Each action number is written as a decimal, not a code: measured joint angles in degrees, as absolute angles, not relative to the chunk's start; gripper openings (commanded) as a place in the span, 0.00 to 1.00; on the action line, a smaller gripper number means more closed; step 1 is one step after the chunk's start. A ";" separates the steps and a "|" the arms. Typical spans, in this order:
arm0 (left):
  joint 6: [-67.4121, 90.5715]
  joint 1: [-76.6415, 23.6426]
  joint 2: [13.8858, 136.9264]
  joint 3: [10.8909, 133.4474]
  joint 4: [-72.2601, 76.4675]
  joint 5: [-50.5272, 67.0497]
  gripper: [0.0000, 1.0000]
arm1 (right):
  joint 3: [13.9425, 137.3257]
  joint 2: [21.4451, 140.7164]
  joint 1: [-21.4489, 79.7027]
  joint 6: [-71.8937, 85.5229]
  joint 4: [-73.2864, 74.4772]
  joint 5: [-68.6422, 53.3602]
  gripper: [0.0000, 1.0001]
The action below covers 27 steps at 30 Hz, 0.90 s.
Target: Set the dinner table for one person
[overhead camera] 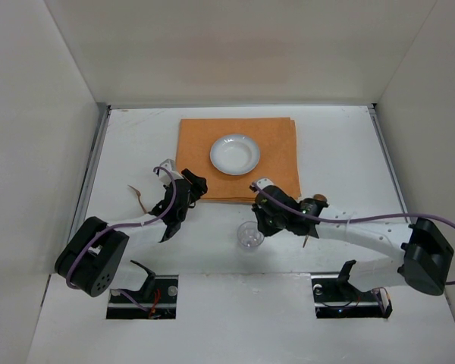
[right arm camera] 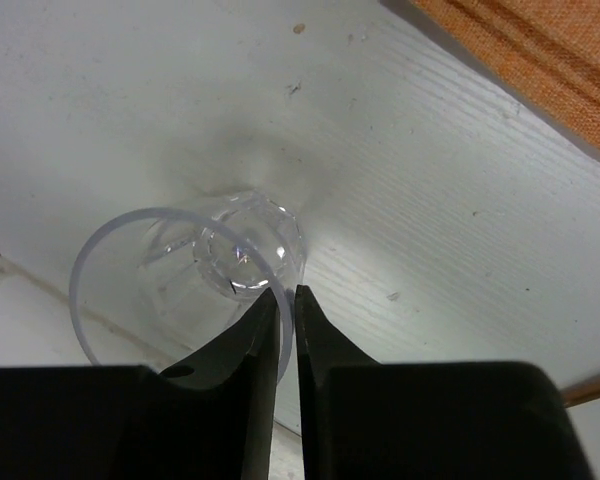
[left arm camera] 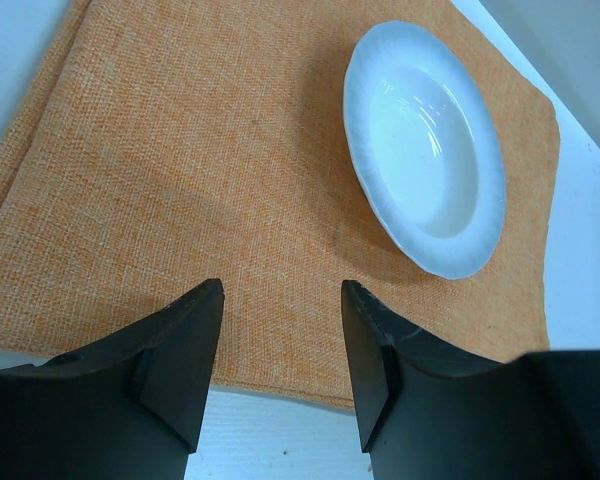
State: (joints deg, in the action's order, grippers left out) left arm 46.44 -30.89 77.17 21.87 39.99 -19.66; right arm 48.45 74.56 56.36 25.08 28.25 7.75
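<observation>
We get bright, even, diffuse light from overhead in all three views. Shadows are soft: a faint grey smudge on the dinner table [right arm camera: 430,200] beyond the clear cup [right arm camera: 190,270], a pale one on the orange cloth [left arm camera: 180,180] ahead of the left gripper [left arm camera: 282,300]. Small white glints sit on the cup's base, a mild sheen in the white plate [left arm camera: 425,150]. The top view is slightly coarse; the wrist views show cloth weave and table grain sharply.

The left gripper [left arm camera: 282,292] hovers with its jaws wide apart and nothing between them. The right gripper [right arm camera: 285,300] has its jaws pinched almost together, the thin rim of a clear cup [right arm camera: 170,270] caught between them. Both arms reach forward.
</observation>
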 measured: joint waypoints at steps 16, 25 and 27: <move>46.96 -30.52 77.25 21.87 40.01 -19.51 0.48 | 57.84 70.35 38.41 23.73 24.05 7.35 0.13; 46.96 -30.81 77.82 21.87 39.92 -19.70 0.47 | 78.37 93.43 21.82 22.13 17.06 5.54 0.14; 46.96 -30.81 77.82 21.87 39.90 -19.73 0.47 | 84.36 99.66 19.77 21.65 17.10 5.54 0.14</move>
